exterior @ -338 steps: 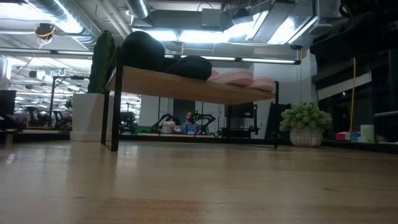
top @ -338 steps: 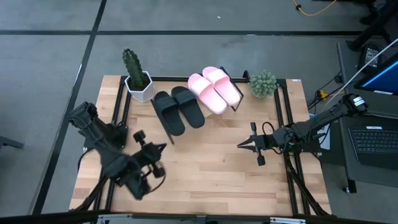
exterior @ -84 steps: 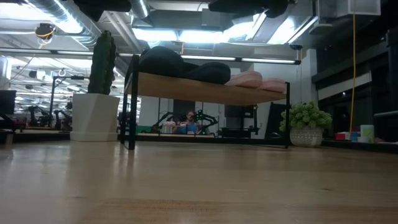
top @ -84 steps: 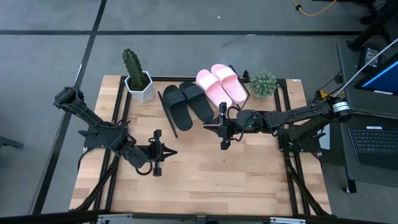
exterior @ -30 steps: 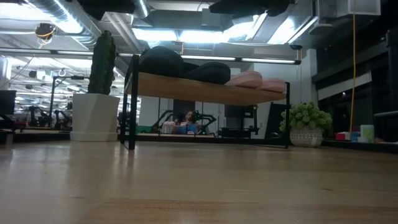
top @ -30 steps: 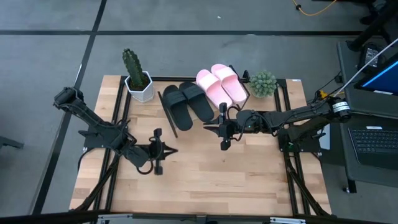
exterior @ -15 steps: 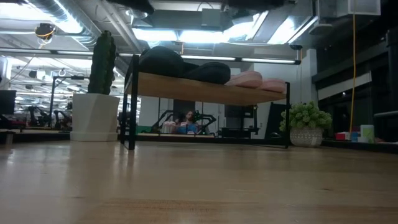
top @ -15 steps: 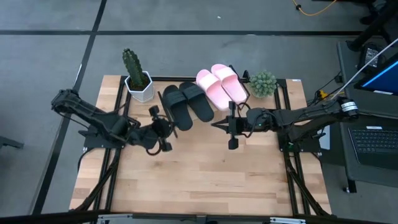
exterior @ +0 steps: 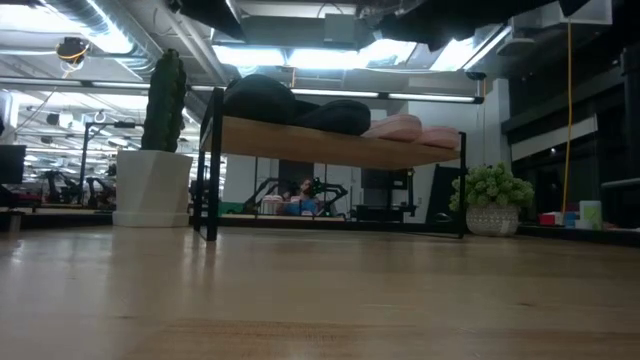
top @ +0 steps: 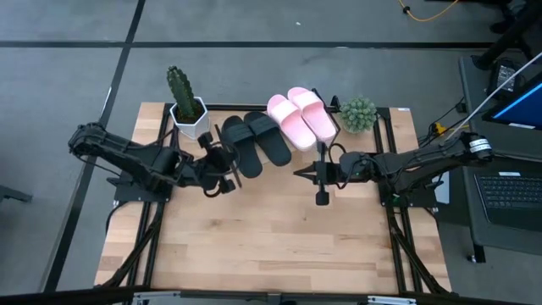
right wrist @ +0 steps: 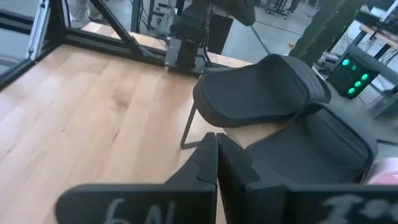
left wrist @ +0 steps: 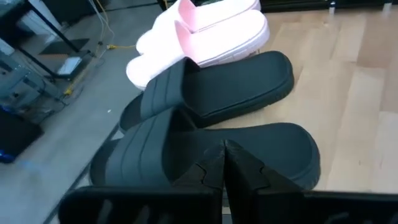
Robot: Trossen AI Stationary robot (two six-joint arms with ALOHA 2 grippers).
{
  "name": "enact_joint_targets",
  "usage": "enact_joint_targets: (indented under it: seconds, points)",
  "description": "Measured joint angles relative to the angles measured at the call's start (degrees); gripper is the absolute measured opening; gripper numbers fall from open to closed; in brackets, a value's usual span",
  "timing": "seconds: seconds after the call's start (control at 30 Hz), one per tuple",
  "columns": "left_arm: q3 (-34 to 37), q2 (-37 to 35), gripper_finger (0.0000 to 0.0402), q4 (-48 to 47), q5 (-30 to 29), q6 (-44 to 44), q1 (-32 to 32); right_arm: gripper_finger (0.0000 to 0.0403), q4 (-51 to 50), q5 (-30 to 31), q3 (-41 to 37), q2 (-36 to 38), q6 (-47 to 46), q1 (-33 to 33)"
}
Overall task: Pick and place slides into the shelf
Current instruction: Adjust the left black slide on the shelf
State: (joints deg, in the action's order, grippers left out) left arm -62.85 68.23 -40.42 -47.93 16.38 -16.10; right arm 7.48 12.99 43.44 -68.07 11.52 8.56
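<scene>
All four slides sit on the shelf (top: 222,142) at the far side of the wooden counter (top: 271,246): the two black slides (top: 254,142) lie side by side at the shelf's left end, the two pink slides (top: 298,117) side by side at its right end, touching the black pair. In the high view each slide's long axis runs diagonally, from the far left down toward the near right, all four roughly parallel. In the low view the slanted board (exterior: 330,146) stands on its black wire legs, with the dark slides (exterior: 290,103) and the pink slides (exterior: 405,128) showing above its edge. The left end effector (top: 222,164) hovers just beside the shelf's left near corner, next to the outer black slide; its fingers (left wrist: 239,163) are clenched together, holding nothing. The right end effector (top: 321,175) hangs over the counter just in front of the pink pair, its fingers (right wrist: 205,160) likewise pressed together and empty. A cactus in a white pot (top: 186,103) stands left of the shelf, a small round green plant (top: 358,113) to its right.
</scene>
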Motion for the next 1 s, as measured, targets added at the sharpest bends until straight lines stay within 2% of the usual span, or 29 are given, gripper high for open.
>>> enact_joint_targets:
  seconds: [0.1,0.33,0.43,0.77,1.0]
  points:
    - [0.0,0.0,0.0023,-0.1,1.57,1.35,0.91,0.0003,0.09,-0.01,0.0,-0.02,-2.4,0.0]
    - [0.0,0.01,0.0097,-0.73,1.28,0.91,3.85,0.0002,-0.26,0.02,0.02,-0.04,-5.13,0.0]
    - [0.0,0.16,0.0118,-0.68,0.48,-2.29,4.56,0.0002,-0.14,0.97,-0.21,-0.09,-5.5,0.0]
    - [0.07,4.58,0.0137,-0.72,-1.07,-9.31,8.09,0.0003,18.22,1.46,-12.08,0.07,-6.89,0.0]
    - [0.07,5.75,0.0138,-1.23,-1.36,-9.75,10.62,0.0004,19.42,1.46,-12.85,0.11,-7.42,0.0]
